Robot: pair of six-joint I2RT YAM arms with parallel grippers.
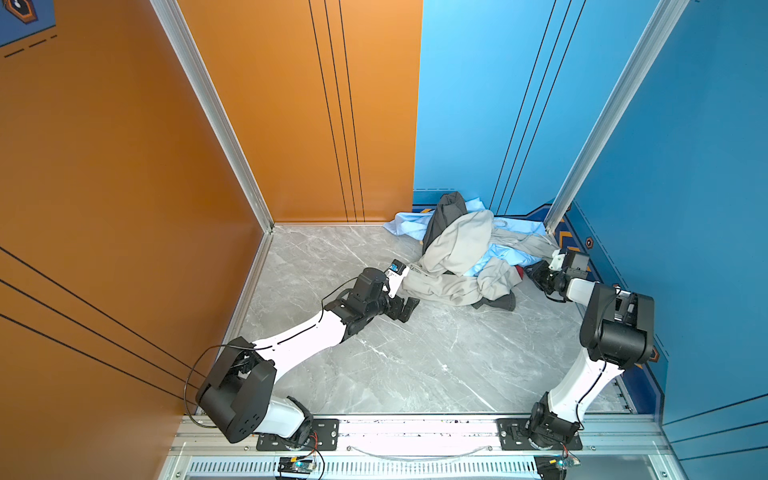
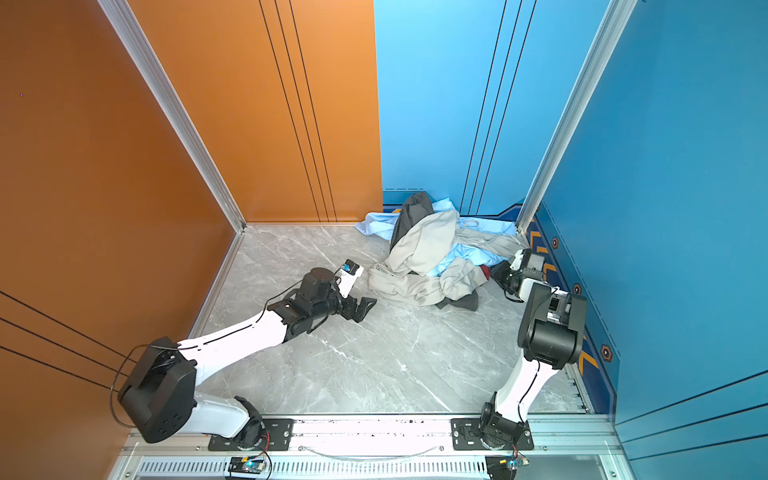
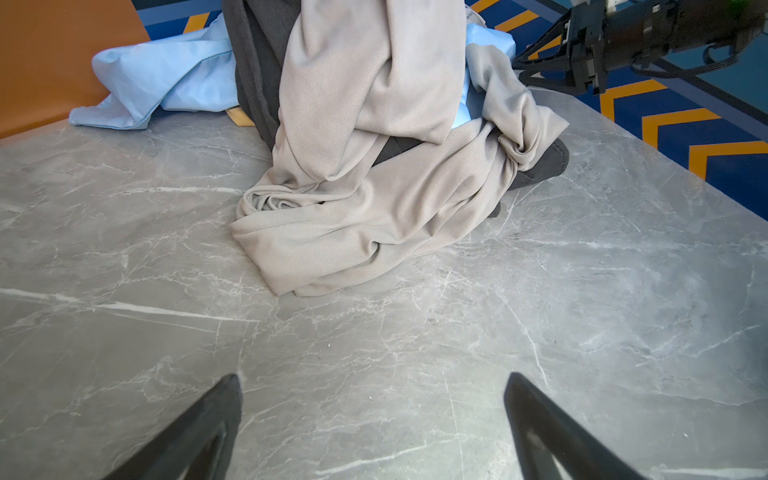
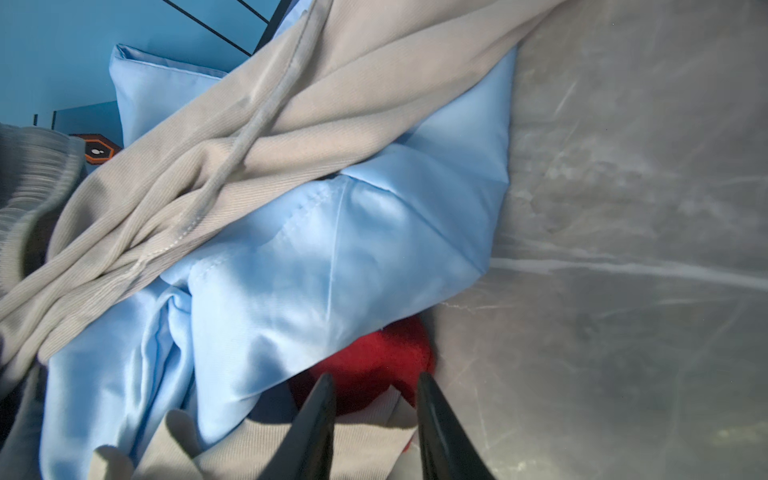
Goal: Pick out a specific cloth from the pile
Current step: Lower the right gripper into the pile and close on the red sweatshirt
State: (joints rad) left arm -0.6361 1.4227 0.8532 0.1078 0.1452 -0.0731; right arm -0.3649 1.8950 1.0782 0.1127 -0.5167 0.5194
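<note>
**Top views.** The pile (image 1: 461, 249) (image 2: 432, 249), a heap of light grey, light blue and dark grey soft garments, lies at the far side of the grey marble-patterned table (image 1: 374, 353), against the blue wall. The cloth (image 1: 519, 272) (image 2: 484, 272), a dark red soft fabric, shows only as a small patch at the pile's right edge, under the grey and blue folds. The right gripper (image 1: 536, 274) (image 2: 498, 274) is low, just beside that patch. The left gripper (image 1: 407, 311) (image 2: 363, 311) is near the pile's left edge, over bare table.

**Left wrist.** Left gripper (image 3: 372, 377): jaws wide apart with nothing between them, apart from the pile (image 3: 374, 166). The red cloth is hidden from here.

**Right wrist.** The cloth (image 4: 374, 357) is a rounded, deep red bulge on the table, tucked under a light blue fold of the pile (image 4: 332, 249). Right gripper (image 4: 375, 375): jaws narrowly apart, tips on either side of the red bulge, with red fabric showing in the gap. I cannot tell whether the tips press the fabric.
</note>
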